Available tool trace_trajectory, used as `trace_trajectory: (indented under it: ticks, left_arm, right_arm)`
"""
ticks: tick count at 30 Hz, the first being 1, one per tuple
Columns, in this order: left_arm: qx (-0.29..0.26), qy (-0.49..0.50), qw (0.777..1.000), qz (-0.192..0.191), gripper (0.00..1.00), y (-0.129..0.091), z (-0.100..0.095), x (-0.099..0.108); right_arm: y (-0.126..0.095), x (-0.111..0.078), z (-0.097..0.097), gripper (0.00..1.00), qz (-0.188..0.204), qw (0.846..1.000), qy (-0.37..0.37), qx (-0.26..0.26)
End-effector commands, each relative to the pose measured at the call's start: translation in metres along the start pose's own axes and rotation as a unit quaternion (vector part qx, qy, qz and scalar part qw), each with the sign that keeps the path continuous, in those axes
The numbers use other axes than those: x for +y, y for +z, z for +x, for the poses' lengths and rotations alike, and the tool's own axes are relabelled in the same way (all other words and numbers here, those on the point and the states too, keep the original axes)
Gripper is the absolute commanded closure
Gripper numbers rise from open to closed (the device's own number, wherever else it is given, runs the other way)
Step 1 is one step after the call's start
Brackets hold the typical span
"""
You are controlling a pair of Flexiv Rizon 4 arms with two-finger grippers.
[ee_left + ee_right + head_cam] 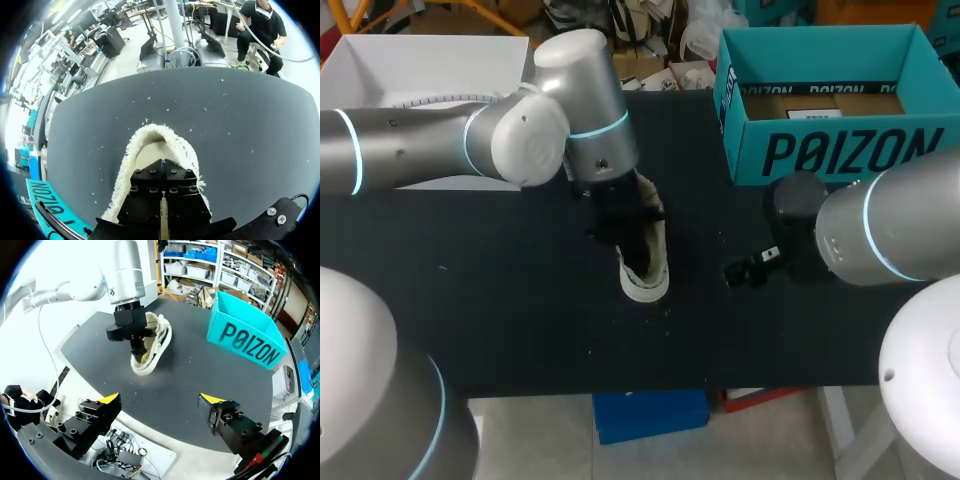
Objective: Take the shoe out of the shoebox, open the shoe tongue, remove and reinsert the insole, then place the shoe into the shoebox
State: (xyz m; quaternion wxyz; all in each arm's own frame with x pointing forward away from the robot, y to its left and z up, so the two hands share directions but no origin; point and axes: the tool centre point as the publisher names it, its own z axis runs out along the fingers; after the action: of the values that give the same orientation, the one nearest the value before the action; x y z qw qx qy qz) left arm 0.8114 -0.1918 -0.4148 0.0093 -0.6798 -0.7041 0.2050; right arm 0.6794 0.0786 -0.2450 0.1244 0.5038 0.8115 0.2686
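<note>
Right wrist view has the right gripper (pixel 161 399) with its two yellow tips spread wide apart over the table (pixel 200 375), touching nothing and with nothing between them. Well ahead of it stands the shoe (pixel 154 342), and the left gripper (pixel 138 347) comes straight down into the shoe's opening. It is shut, but its lower end is buried inside, so I cannot tell whether it is pinching anything. Left wrist view looks down past that gripper's black body onto the fleecy cream lining, which curves around the opening just ahead of it. Head view puts the shoe at the middle of the frame, on the dark table, with its opening upward. Its long axis runs nearly up and down the frame, and its white rounded end points toward the lower edge; I cannot tell toe from heel. The teal shoebox (pixel 830 150) sits open at the upper right, well apart from the shoe. The right arm comes in at the right edge, below the box and to the right of the shoe.
</note>
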Motion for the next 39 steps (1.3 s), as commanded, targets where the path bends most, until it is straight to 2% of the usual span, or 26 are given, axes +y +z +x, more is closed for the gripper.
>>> trace_trajectory:
  ticks: [1,3,5,6,14,20,25,29,32,39]
  left_arm:
    - [-0.024,0.007,1.000,-0.001,1.00,-0.016,0.000,-0.003]
    - [-0.055,0.011,0.998,0.000,1.00,-0.030,-0.001,-0.008]
    - [-0.103,0.011,0.995,0.017,1.00,-0.045,-0.002,-0.013]
    - [-0.109,0.015,0.994,0.010,1.00,-0.052,-0.003,-0.014]
    - [-0.264,0.004,0.965,0.003,1.00,-0.109,-0.002,-0.020]
    - [-0.349,-0.026,0.936,-0.023,1.00,-0.134,0.006,-0.013]
    - [-0.395,-0.080,0.913,-0.064,1.00,-0.147,0.016,0.011]
    - [-0.394,-0.107,0.907,-0.106,1.00,-0.154,0.015,0.034]
    - [-0.389,-0.118,0.905,-0.125,1.00,-0.157,0.010,0.049]
    - [-0.341,-0.126,0.920,-0.148,1.00,-0.156,-0.008,0.076]
  right_arm:
    - [0.001,0.000,0.002,0.00,0.000,1.000,0.000,-0.002]
    - [0.001,0.000,0.002,0.00,0.000,1.000,0.000,-0.002]
    - [0.001,0.000,0.002,0.00,0.000,1.000,0.000,-0.002]
    - [0.001,0.000,0.002,0.00,0.000,1.000,0.000,-0.002]
    - [0.001,0.000,0.002,0.00,0.000,1.000,0.000,-0.002]
    - [0.001,0.000,0.002,0.00,0.000,1.000,0.000,-0.002]
    - [0.001,0.000,0.002,0.00,0.000,1.000,0.000,-0.002]
    - [0.001,0.000,0.002,0.00,0.000,1.000,0.000,-0.002]
    - [0.001,0.000,0.002,0.00,0.000,1.000,0.000,-0.002]
    - [0.001,0.000,0.002,0.00,0.000,1.000,0.000,-0.002]
